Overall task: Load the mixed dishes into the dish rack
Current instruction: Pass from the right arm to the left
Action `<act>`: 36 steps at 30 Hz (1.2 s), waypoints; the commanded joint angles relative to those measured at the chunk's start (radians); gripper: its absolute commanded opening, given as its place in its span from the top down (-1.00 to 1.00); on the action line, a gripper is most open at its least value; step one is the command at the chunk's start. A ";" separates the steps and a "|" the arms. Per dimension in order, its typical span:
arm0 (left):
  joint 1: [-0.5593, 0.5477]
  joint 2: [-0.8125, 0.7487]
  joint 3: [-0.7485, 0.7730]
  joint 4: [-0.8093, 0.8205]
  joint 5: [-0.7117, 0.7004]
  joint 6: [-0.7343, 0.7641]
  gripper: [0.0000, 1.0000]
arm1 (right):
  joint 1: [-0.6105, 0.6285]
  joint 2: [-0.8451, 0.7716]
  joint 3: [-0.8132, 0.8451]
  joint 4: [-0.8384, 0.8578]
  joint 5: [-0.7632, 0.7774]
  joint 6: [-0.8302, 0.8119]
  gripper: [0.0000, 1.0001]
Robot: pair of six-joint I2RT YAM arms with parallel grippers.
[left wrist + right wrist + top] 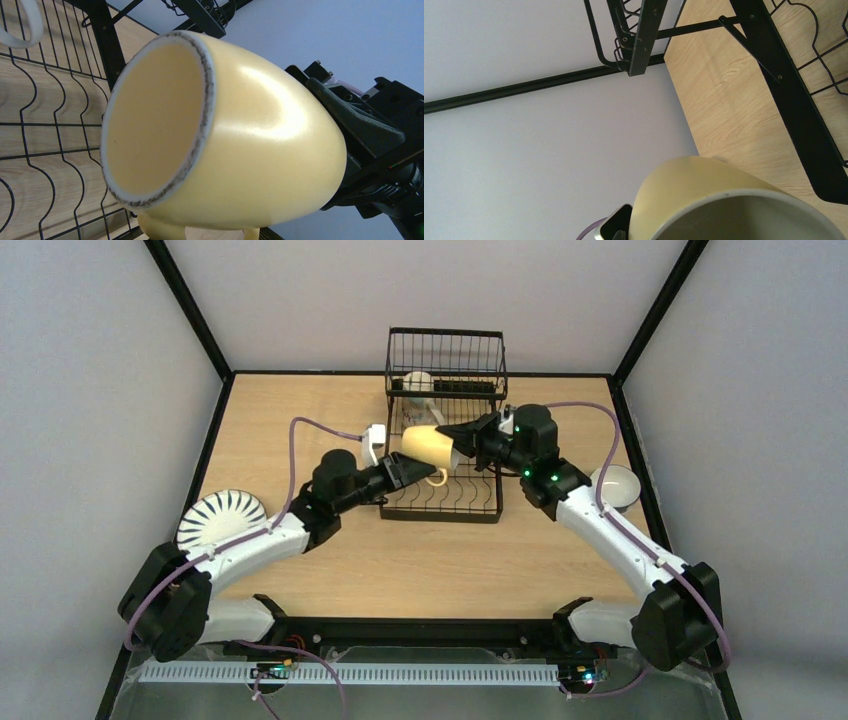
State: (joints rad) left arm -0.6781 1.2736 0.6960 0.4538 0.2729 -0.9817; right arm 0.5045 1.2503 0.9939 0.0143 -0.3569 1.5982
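Observation:
A yellow mug (425,445) hangs on its side in the air over the lower level of the black wire dish rack (445,508). My right gripper (460,437) is shut on its mouth end. In the left wrist view its black finger (350,117) lies against the mug's side (260,130). My left gripper (408,472) sits just below and left of the mug, by the handle (437,478). Its fingers are hidden behind the mug. The mug's base faces the left wrist camera. The right wrist view shows the mug's pale side (704,190).
A beige mug (418,383) lies in the rack's raised upper basket (445,340). A white plate with dark radial stripes (220,518) lies on the table at the left. A white bowl (615,486) sits at the right by the black frame edge.

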 commanded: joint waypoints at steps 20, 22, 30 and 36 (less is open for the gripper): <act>-0.011 -0.064 -0.086 0.250 0.114 -0.021 -0.83 | 0.012 -0.078 -0.076 0.172 -0.056 0.144 1.00; -0.011 -0.062 -0.087 0.266 0.129 -0.023 -0.78 | 0.012 -0.077 -0.085 0.184 -0.061 0.152 1.00; -0.012 -0.019 -0.039 0.282 0.227 -0.014 -0.47 | 0.012 -0.090 -0.112 0.181 -0.084 0.155 1.00; -0.011 -0.011 -0.009 0.253 0.263 0.006 -0.41 | 0.012 -0.109 -0.138 0.173 -0.101 0.152 1.00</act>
State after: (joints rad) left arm -0.6842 1.2640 0.6239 0.6342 0.4770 -1.0084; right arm 0.5091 1.1683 0.8772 0.1661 -0.4232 1.7443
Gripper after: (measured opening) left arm 0.707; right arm 0.077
